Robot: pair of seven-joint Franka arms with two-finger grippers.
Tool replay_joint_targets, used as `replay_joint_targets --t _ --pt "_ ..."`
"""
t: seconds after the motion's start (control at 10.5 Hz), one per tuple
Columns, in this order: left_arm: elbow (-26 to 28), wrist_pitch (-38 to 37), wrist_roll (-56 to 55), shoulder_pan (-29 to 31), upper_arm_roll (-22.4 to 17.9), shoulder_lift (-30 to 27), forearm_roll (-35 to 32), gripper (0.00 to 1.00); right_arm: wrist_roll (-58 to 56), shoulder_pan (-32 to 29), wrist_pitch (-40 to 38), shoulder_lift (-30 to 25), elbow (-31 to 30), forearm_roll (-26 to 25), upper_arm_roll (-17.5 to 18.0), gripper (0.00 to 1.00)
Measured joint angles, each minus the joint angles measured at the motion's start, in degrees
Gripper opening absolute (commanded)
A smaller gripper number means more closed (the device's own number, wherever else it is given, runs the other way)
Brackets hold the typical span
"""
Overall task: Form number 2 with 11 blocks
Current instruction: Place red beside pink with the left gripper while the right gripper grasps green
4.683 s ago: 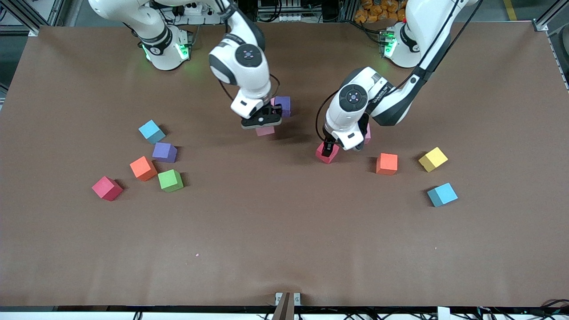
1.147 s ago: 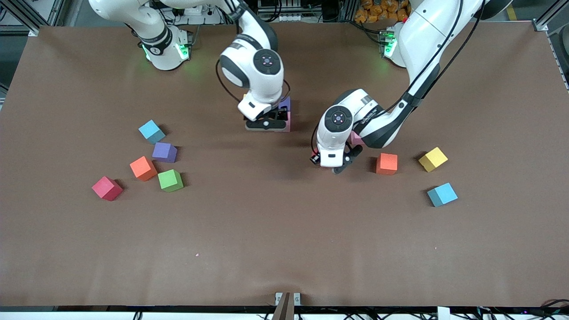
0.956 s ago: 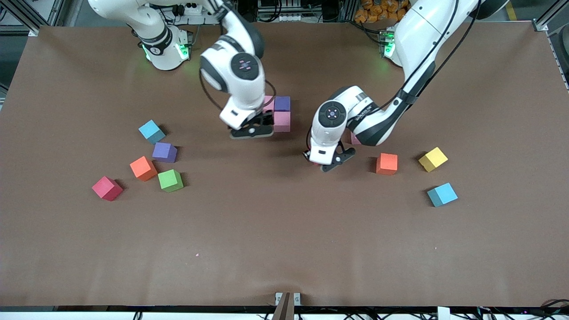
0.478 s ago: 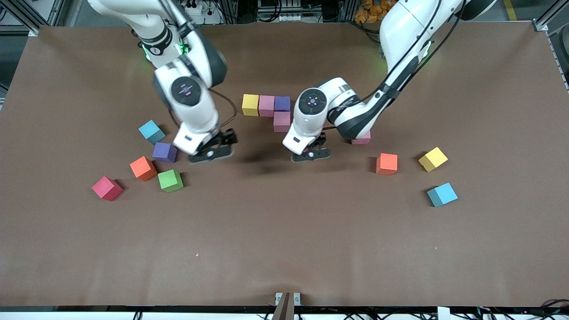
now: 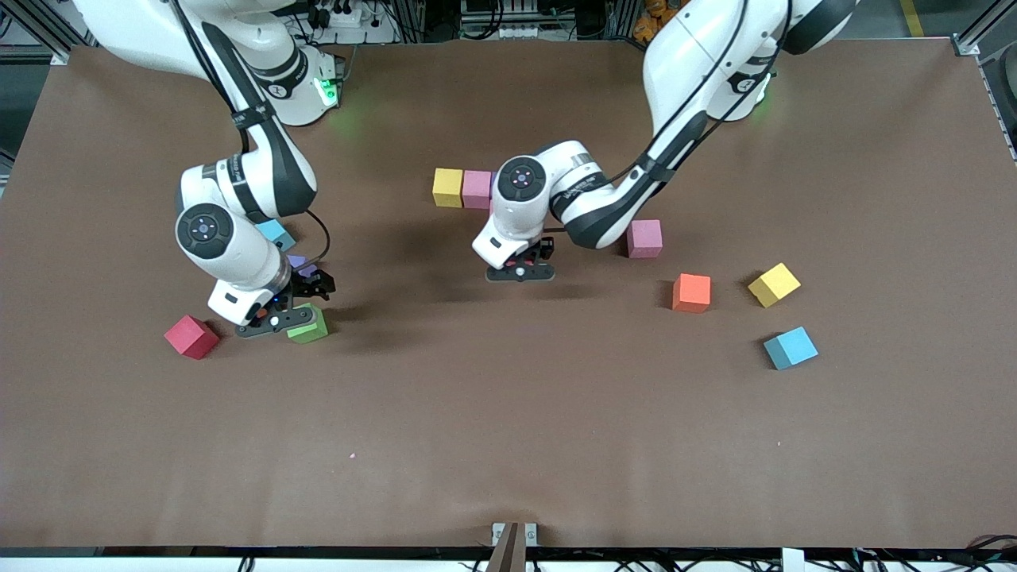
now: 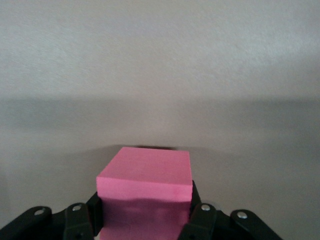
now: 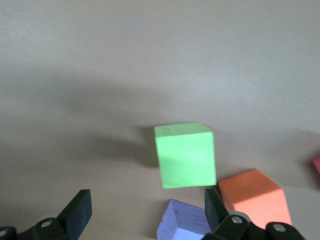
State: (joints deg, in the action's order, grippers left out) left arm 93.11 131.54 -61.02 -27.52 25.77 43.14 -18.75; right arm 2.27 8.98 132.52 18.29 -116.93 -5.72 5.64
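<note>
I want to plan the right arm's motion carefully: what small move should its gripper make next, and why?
Probably shift the right gripper slightly to centre it over the green block before descending. Its jaws stand open, but the block lies nearer one finger, with the orange block and purple block close beside.

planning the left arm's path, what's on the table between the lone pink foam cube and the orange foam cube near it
Nothing: in the front view only bare brown table separates the lone pink foam cube from the orange foam cube.

The right arm [image 5: 238, 230] hides most of the purple block [image 5: 300, 265]; the red block [image 7: 317, 163] is cut off at the right wrist view's right edge.
</note>
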Motion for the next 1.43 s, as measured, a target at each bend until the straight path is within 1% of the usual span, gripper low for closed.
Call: replay_joint_targets --t 0.1,0.29,0.57,0.76,1.15,1.24,1.34,1.43 --pt "-0.30 0.00 0.00 -0.66 -0.25 0.35 0.00 0.25 -0.90 0.45 1.00 0.76 -0.06 -0.01 0.30 1.00" --pt "-0.52 0.00 0.07 -0.89 -0.42 0.49 0.00 0.25 -6.25 0.12 2.30 2.13 -0.08 -0.02 0.26 1.00" --pt "-0.55 -0.07 -0.04 -2.09 -0.42 0.75 0.00 0.25 -14.27 -3.51 4.12 4.33 -0.17 -0.03 -0.11 1.00" --pt "-0.55 -0.09 -0.10 -2.41 -0.45 1.07 0.00 0.25 -15.53 -4.65 5.82 5.34 -0.33 -0.01 -0.13 1.00" --pt "-0.67 -0.10 -1.35 -3.57 -0.45 1.67 0.00 0.25 -17.18 -4.73 9.93 5.98 -2.45 -0.07 -0.13 1.00" --pt "-0.67 -0.10 -1.56 -3.72 -0.48 1.68 0.00 0.29 -17.38 -4.88 11.05 6.21 -2.57 -0.07 -0.19 1.00" --pt "-0.68 -0.10 -1.59 -3.77 -0.50 1.68 0.00 0.69 -17.98 -5.39 12.42 6.63 -2.77 -0.07 -0.26 1.00" --pt "-0.69 -0.12 -1.59 -3.77 -0.51 1.69 0.00 1.00 -19.05 -6.03 13.60 7.23 -2.89 -0.07 -0.28 1.00"
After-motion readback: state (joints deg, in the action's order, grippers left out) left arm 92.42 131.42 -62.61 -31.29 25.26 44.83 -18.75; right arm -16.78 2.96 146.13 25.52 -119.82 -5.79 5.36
